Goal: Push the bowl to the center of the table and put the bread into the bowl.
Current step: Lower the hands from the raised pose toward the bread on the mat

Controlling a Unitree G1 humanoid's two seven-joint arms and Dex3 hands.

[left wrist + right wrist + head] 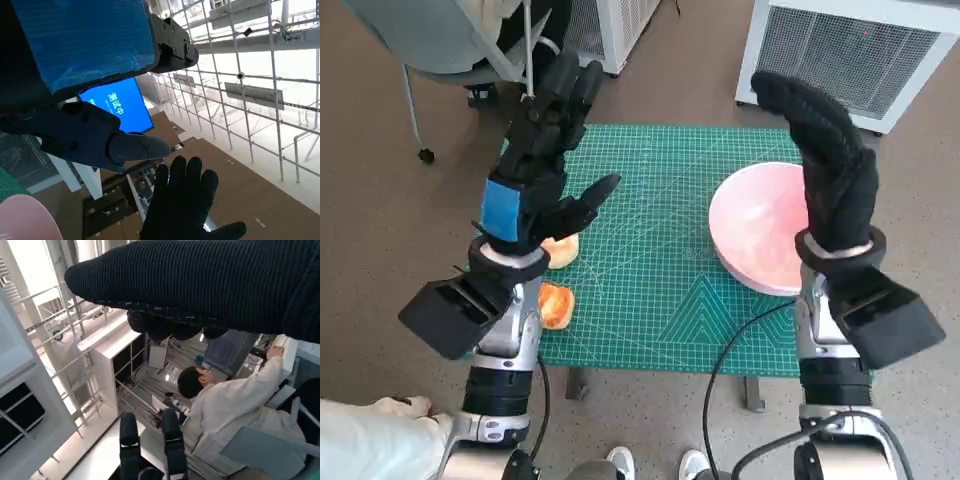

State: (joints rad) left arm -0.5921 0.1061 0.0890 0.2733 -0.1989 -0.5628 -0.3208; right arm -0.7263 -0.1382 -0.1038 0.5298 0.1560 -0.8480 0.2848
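The left hand [542, 150] covered an edge of one bread piece [560, 250] across the mat from the bowl [760, 240], and its forearm overlapped a second [555, 305]. The right hand [830, 165] hid part of the bowl's rim. In the left wrist view, the picture's edge cut the bowl off.

A robotics lab or test hall in a tall industrial building.

The small table carries a green cutting mat [660, 250] printed with a grid, standing on a plain brown floor [380, 230] between white ventilated cabinets [860, 50] and a wheeled office chair [450, 50]. The wrist views show a high glazed wall with steel framing [250, 75], a blue screen [120, 105] with white characters, white shelving [120, 360], and a person in a white coat [240, 400] seated at equipment. Loose black cables [740, 350] hang from the robot's arm.
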